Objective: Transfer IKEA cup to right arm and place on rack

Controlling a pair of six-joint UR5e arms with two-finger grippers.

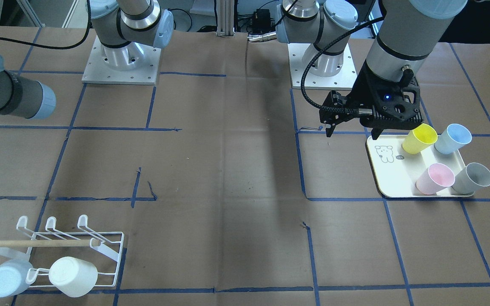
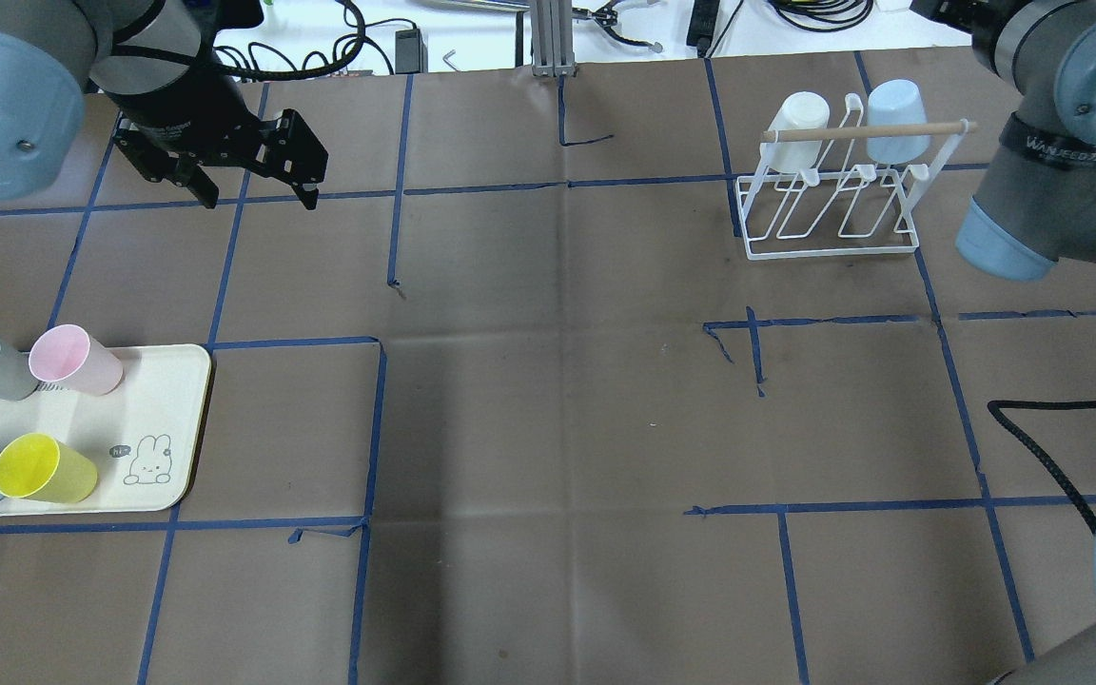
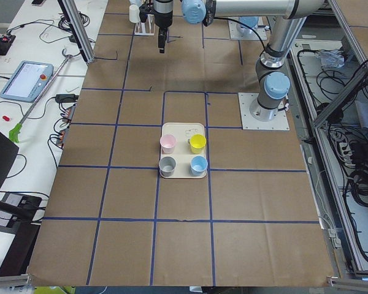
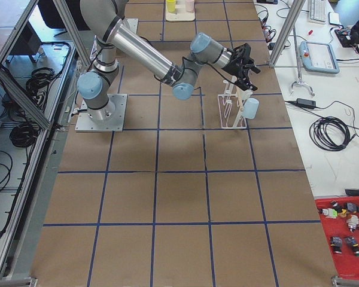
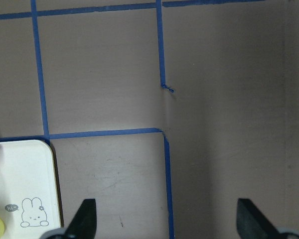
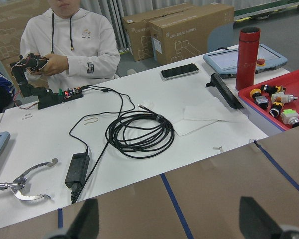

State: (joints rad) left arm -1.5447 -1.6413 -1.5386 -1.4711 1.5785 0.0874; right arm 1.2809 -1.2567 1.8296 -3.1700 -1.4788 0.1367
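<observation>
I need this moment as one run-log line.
left hand open, empty; right hand open, empty; white wire rack: two cups; cream rectangular tray: four cups

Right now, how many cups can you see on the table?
6. Four are on the cream tray: yellow cup, blue cup, pink cup, grey cup. Two hang on the white wire rack: white cup, pale blue cup. None seems hidden.
</observation>
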